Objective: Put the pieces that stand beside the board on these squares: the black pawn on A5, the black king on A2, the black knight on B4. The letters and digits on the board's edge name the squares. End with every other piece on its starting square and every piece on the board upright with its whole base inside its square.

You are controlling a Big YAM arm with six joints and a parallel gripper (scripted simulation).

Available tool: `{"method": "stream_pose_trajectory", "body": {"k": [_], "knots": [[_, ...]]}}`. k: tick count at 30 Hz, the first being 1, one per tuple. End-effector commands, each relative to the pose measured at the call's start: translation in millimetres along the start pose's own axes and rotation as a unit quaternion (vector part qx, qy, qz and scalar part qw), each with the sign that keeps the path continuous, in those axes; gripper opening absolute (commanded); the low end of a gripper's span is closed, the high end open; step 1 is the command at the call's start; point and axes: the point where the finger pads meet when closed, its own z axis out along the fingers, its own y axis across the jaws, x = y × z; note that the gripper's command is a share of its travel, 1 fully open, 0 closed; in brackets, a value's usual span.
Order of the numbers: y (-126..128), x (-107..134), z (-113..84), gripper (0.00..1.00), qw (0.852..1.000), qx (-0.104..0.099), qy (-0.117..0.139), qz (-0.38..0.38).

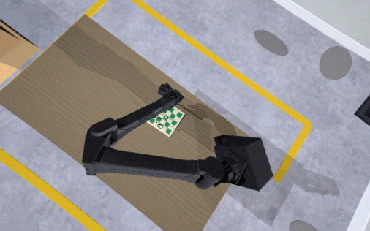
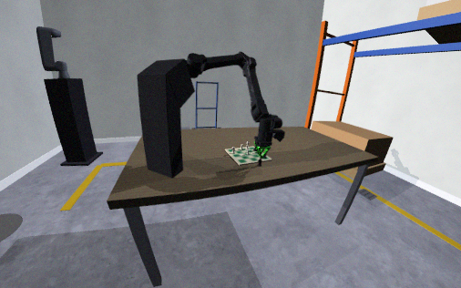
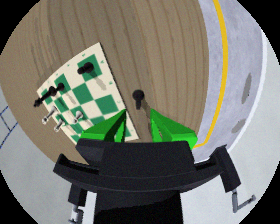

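Note:
The board (image 1: 170,134) (image 2: 240,163) (image 3: 97,49) has green and cream squares. A small black piece with a round head, looking like the pawn (image 2: 260,162) (image 3: 138,94), stands upright on the table just off the board's edge. My gripper (image 2: 261,156) (image 3: 138,112) is partly open and empty, its green fingertips above and to either side of that piece. A black piece (image 3: 86,68) stands on a corner green square in the wrist view. More black pieces (image 3: 52,91) overlap at the board's far side; which is king or knight I cannot tell.
White pieces (image 3: 78,117) (image 3: 59,124) (image 3: 49,114) stand on the board, left of the fingers in the wrist view. The left finger overhangs a board corner and hides some squares. A cardboard box (image 2: 349,134) is beyond the table's right end.

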Motion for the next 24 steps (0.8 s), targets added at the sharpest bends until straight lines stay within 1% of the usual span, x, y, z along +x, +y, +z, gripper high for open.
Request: {"method": "stream_pose_trajectory", "body": {"k": [1,24], "knots": [[-0.8,12.3,7.3,0.35,1.0,0.0,0.007,0.004],[-0.2,10.2,7.6,0.35,1.0,-0.001,0.006,0.002]]}}
